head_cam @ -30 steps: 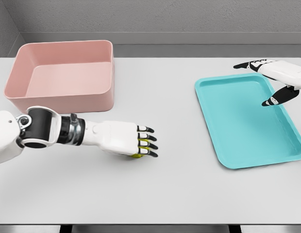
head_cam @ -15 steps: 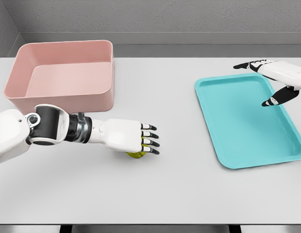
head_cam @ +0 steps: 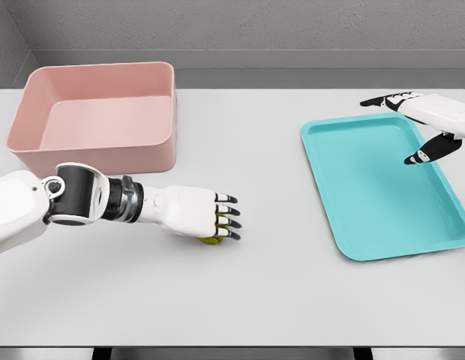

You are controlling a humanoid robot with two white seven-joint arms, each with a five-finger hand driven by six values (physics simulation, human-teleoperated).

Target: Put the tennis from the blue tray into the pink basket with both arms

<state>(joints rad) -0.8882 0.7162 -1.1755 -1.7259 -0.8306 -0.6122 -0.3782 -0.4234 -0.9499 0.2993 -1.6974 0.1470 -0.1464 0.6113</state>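
My left hand point(head_cam: 199, 216) is covering the tennis ball point(head_cam: 211, 239) on the table point(head_cam: 277, 292), grip unclear; the blue tray point(head_cam: 352, 251) is lying empty, the pink basket point(head_cam: 97, 112) waiting

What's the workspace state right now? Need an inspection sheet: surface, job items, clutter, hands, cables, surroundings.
Surface: white table, flat, bare apart from the items below.
Job's things: pink basket at the far left, nothing in it; blue tray at the right, nothing in it; tennis ball on the table near the middle, mostly hidden under the left hand.
Clutter: nothing seen.
Hands: left hand lies over the ball, fingers extended; grasp cannot be confirmed. Right hand is over the tray's far right corner, fingers spread, holding nothing.
Cables: nothing seen.
Surroundings: grey wall behind the table.
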